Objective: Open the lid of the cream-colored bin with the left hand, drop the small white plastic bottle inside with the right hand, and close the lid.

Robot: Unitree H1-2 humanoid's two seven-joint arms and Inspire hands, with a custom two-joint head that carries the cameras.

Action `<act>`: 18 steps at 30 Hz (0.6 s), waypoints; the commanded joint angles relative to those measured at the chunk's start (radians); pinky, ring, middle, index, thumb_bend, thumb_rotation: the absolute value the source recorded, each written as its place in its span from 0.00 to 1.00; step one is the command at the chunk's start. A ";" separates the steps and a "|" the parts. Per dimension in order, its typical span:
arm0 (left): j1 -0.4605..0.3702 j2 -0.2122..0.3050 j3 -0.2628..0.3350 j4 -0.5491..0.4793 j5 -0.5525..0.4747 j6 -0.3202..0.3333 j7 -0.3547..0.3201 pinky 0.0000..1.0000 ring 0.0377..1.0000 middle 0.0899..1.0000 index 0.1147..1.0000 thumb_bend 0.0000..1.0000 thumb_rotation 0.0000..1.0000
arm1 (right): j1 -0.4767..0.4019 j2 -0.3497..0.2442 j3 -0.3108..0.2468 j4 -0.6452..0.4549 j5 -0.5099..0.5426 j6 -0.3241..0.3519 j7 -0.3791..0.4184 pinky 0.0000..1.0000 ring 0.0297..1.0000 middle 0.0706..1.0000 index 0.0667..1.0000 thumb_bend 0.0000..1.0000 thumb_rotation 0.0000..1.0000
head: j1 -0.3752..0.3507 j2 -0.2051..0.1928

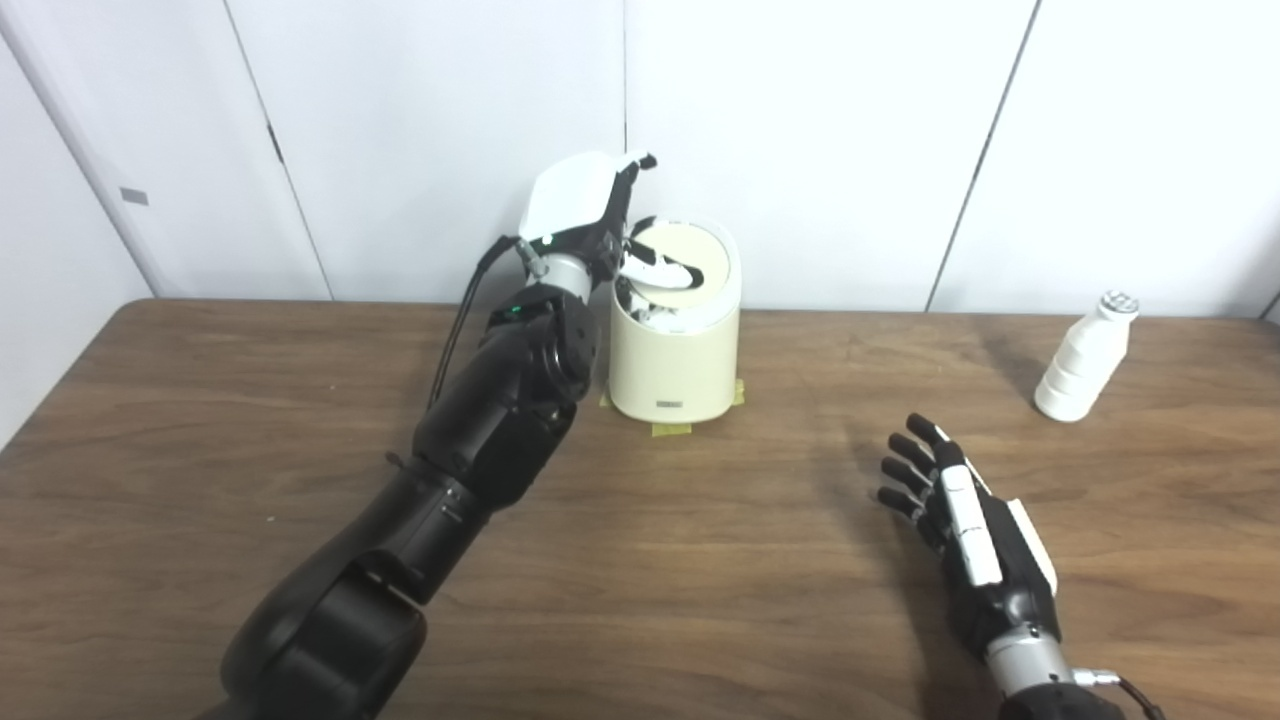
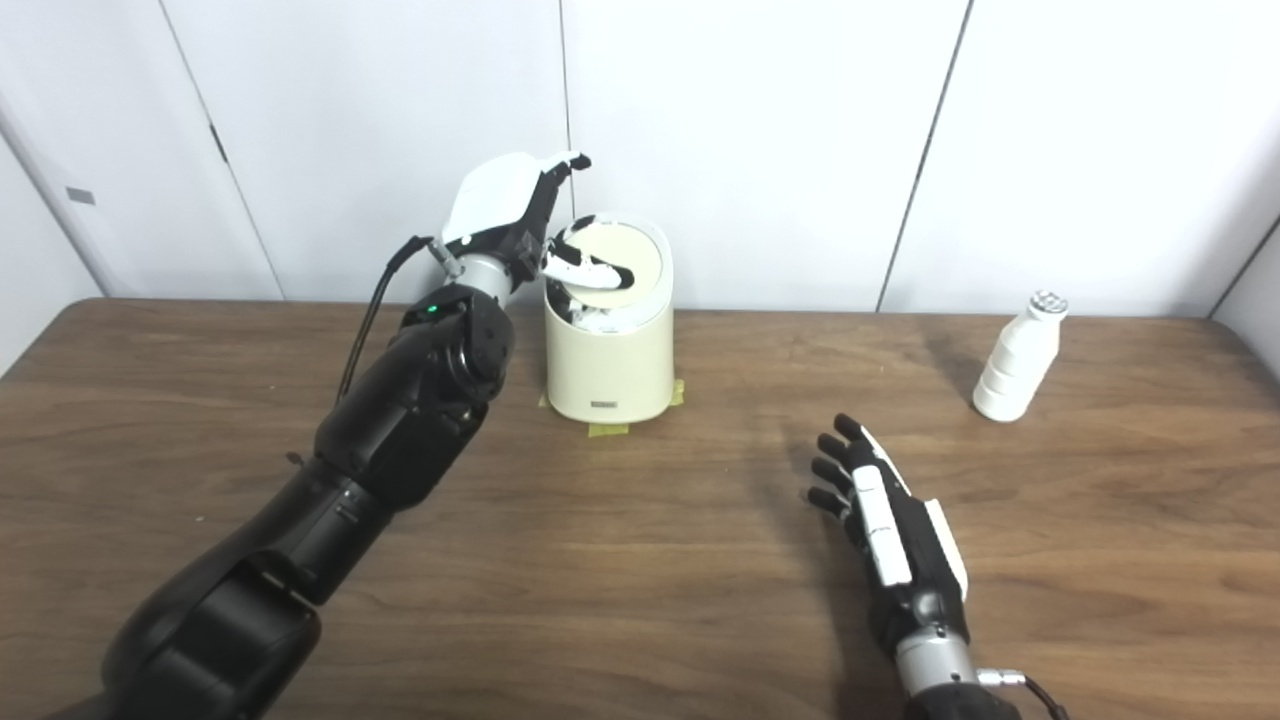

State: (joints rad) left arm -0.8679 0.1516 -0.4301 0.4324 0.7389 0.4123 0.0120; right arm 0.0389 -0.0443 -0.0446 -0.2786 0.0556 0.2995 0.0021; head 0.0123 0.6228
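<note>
The cream-colored bin (image 1: pixel 675 360) stands at the back middle of the wooden table (image 1: pixel 700 560). Its round lid (image 1: pixel 695 250) is closed. My left hand (image 1: pixel 590 215) reaches in from the bin's left and rests a white finger on top of the lid. The small white plastic bottle (image 1: pixel 1083 360) stands upright at the back right, apart from both hands. My right hand (image 1: pixel 965 520) hovers low at the front right, fingers spread and holding nothing, well short of the bottle.
Yellow tape (image 1: pixel 670 430) marks the bin's foot on the table. A white panelled wall (image 1: pixel 850 150) rises right behind the bin and bottle. The table's right edge (image 2: pixel 1255 350) runs close to the bottle.
</note>
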 commanded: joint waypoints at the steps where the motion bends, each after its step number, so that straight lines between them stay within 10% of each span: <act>1: -0.038 0.023 -0.011 -0.015 0.033 0.007 -0.020 0.84 0.86 0.87 0.89 0.93 0.00 | -0.028 -0.001 0.001 -0.044 0.002 -0.022 0.004 0.80 0.85 0.87 0.89 0.58 0.90 | 0.000 0.002; 18: -0.031 0.063 -0.077 -0.016 0.124 -0.002 -0.081 0.83 0.85 0.86 0.90 0.94 0.00 | -0.028 0.002 0.001 -0.043 0.007 -0.021 0.005 0.80 0.85 0.86 0.89 0.57 0.90 | 0.001 -0.001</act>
State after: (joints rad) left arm -0.8754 0.1918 -0.4973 0.4049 0.8318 0.4096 -0.0536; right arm 0.0389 -0.0446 -0.0426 -0.2788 0.0555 0.3001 0.0024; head 0.0123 0.6213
